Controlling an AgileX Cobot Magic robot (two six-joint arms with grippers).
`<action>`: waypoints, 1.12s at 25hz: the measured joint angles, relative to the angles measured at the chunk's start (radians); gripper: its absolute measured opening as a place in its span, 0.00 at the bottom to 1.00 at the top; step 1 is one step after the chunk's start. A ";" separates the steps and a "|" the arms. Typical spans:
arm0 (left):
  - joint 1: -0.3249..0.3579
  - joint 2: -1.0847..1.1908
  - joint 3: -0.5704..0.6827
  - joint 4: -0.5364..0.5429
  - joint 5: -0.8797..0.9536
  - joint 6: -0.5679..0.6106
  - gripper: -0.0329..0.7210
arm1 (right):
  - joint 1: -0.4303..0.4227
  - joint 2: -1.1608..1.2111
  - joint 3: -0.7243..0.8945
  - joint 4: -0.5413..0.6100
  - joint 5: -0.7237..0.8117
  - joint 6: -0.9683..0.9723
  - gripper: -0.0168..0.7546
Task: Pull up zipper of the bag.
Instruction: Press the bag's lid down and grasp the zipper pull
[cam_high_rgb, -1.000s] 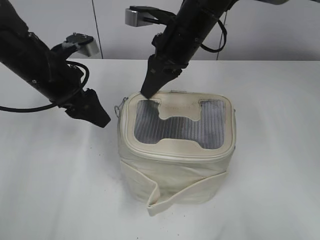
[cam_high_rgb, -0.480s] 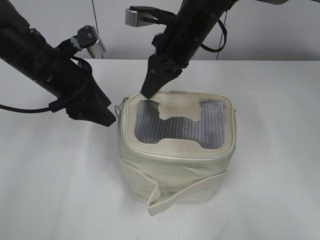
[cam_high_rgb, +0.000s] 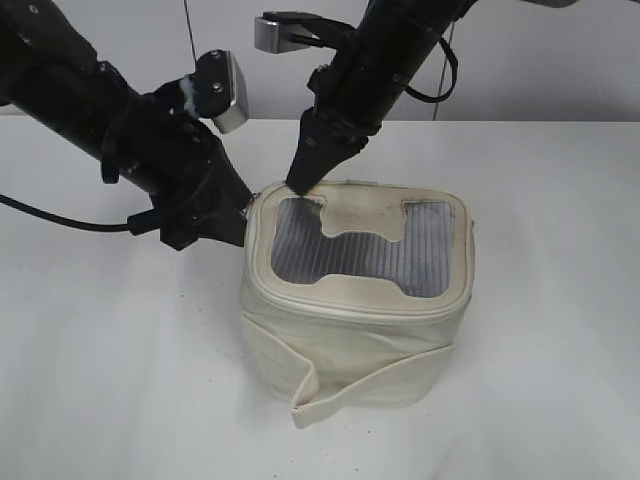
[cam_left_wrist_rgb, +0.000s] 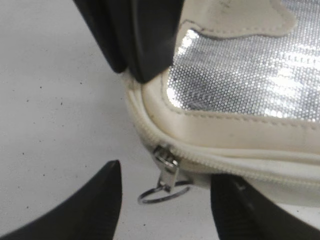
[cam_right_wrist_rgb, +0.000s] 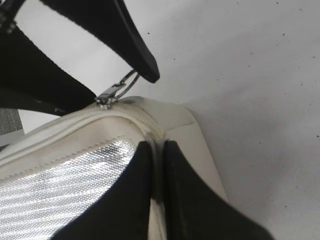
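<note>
The cream bag (cam_high_rgb: 355, 300) stands mid-table with its grey ribbed lid facing up. My right gripper (cam_high_rgb: 303, 182) is at the lid's back left corner, with its fingers (cam_right_wrist_rgb: 157, 150) shut on the lid rim. My left gripper (cam_high_rgb: 238, 222) is at the same corner from the left. It is open (cam_left_wrist_rgb: 165, 200), and a silver zipper pull (cam_left_wrist_rgb: 167, 175) with its ring hangs between the two fingers, touching neither. The cream zipper track (cam_left_wrist_rgb: 240, 162) runs right along the rim. The pull also shows in the right wrist view (cam_right_wrist_rgb: 117, 90), between the left fingers (cam_right_wrist_rgb: 127, 45).
The white table (cam_high_rgb: 120, 380) lies all round the bag. A loose cream strap-flap (cam_high_rgb: 330, 385) hangs round the bag's lower front. A grey wall (cam_high_rgb: 560, 70) is behind. The right fingers (cam_left_wrist_rgb: 145, 50) show just above the pull in the left wrist view.
My left arm has moved right and turned its wrist, bringing its open fingers up to the bag's back left corner round the pull. The right gripper has stayed at the corner.
</note>
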 joint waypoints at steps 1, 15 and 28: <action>-0.002 0.000 0.000 0.008 0.000 0.000 0.55 | 0.000 0.000 0.000 0.000 -0.001 0.000 0.07; -0.003 -0.004 -0.008 0.117 0.035 -0.188 0.06 | 0.000 0.000 0.000 -0.006 -0.003 0.000 0.07; -0.007 -0.058 -0.008 0.199 0.182 -0.361 0.05 | 0.002 0.000 0.000 0.000 -0.001 0.022 0.07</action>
